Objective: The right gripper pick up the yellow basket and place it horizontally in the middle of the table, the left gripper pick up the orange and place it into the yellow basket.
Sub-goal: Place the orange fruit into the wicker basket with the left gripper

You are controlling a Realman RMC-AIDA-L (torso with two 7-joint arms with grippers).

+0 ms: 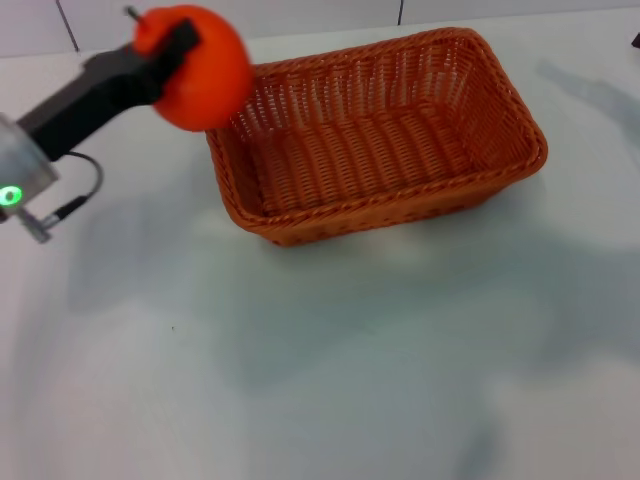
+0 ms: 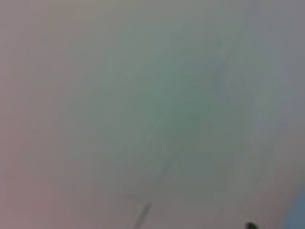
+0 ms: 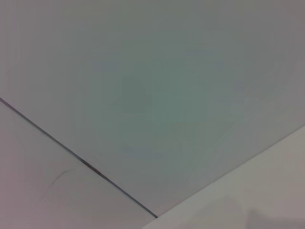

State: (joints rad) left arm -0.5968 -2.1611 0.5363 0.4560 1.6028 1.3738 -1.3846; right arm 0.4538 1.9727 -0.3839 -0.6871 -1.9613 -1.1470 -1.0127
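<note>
With the yellow basket (image 1: 375, 140) already lying lengthwise toward the far edge of the table (image 1: 330, 380), I hold the orange (image 1: 200, 68) clamped in the left gripper (image 1: 172, 52) just beyond its left rim, needing a rightward carry and release next.

Bright orange fruit (image 1: 205, 75), orange-brown woven basket (image 1: 380, 135), plain white table (image 1: 330, 380).
</note>
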